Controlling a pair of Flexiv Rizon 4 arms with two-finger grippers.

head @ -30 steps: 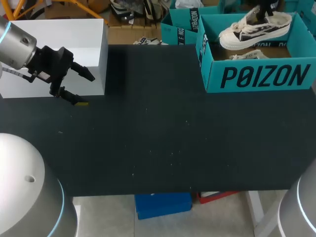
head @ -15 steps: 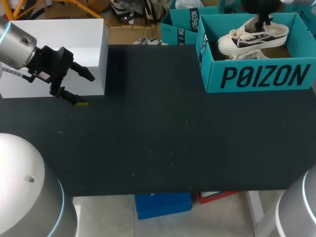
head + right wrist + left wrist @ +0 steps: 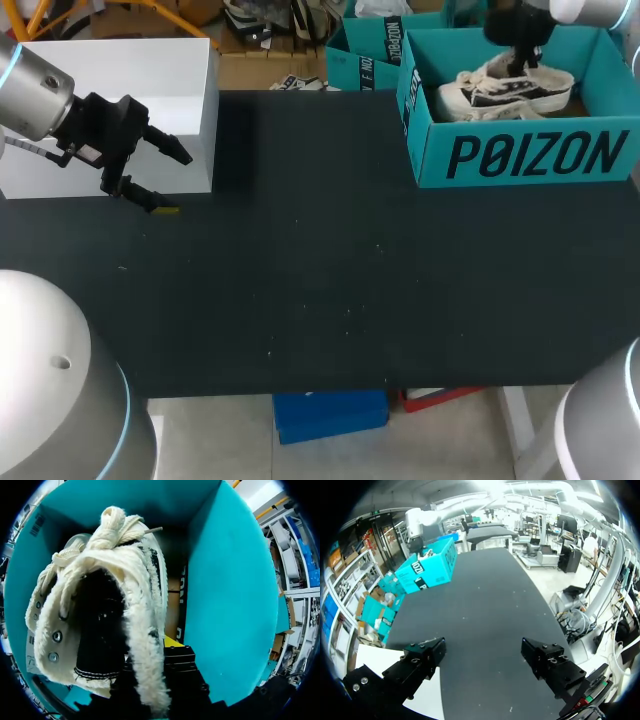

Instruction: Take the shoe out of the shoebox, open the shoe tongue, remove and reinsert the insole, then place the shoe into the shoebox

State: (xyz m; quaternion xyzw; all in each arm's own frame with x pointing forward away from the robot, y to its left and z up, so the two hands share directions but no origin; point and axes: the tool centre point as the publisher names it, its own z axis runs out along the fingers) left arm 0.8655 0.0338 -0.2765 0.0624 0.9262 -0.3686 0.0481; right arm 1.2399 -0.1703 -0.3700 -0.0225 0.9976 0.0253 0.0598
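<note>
A cream low-top shoe [image 3: 505, 90] with a fuzzy collar and black side lies inside the teal shoebox [image 3: 530, 155] at the back right of the table. My right gripper [image 3: 518, 62] comes down from above and is shut on the shoe's collar. In the right wrist view the fuzzy collar of the shoe [image 3: 100, 615] sits between my fingers [image 3: 155, 652], with one yellow tip showing outside it and the box wall [image 3: 230, 595] close beside. My left gripper [image 3: 178, 184] hangs open and empty at the far left. It also shows open [image 3: 485, 655] in the left wrist view, far from the shoebox [image 3: 427, 567].
A white box [image 3: 110, 90] stands at the back left, just behind my left gripper. A second teal box [image 3: 365, 45] stands behind the shoebox's left corner. The black tabletop [image 3: 320, 280] stretches between the two arms.
My right gripper has come down with the shoe, which now sits lower in the shoebox and further left. The left arm has not moved.
</note>
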